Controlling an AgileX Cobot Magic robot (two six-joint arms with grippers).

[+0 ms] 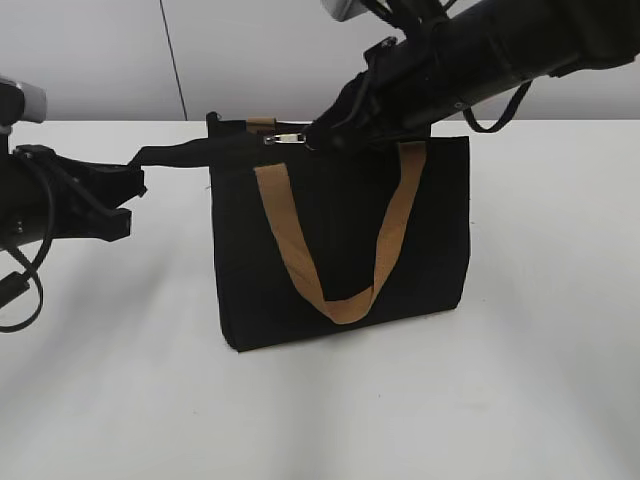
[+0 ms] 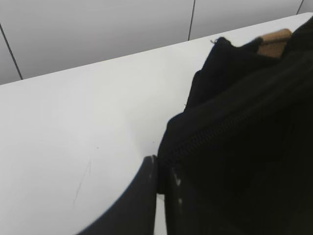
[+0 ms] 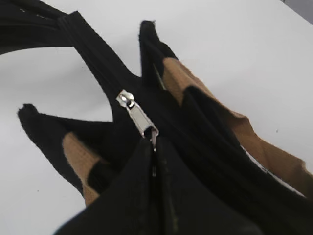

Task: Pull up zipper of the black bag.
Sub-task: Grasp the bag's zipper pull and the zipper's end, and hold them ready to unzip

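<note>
The black bag (image 1: 340,240) stands upright on the white table, its tan handle (image 1: 340,300) hanging down the front. My left gripper (image 1: 135,180) is shut on the black zipper end tab (image 1: 175,152) and holds it stretched out to the left; in the left wrist view the jaws (image 2: 160,174) pinch the black fabric (image 2: 234,142). My right gripper (image 1: 318,135) is shut on the silvery pull tab (image 1: 288,138) near the left part of the bag's top rim. In the right wrist view the pull tab (image 3: 139,117) runs into my closed jaws (image 3: 154,147), with the zipper (image 3: 98,58) stretching away beyond.
The white table (image 1: 320,410) lies all round the bag. A grey panelled wall (image 1: 150,50) stands behind the far table edge. The second tan handle (image 3: 254,142) lies folded over the bag's top in the right wrist view.
</note>
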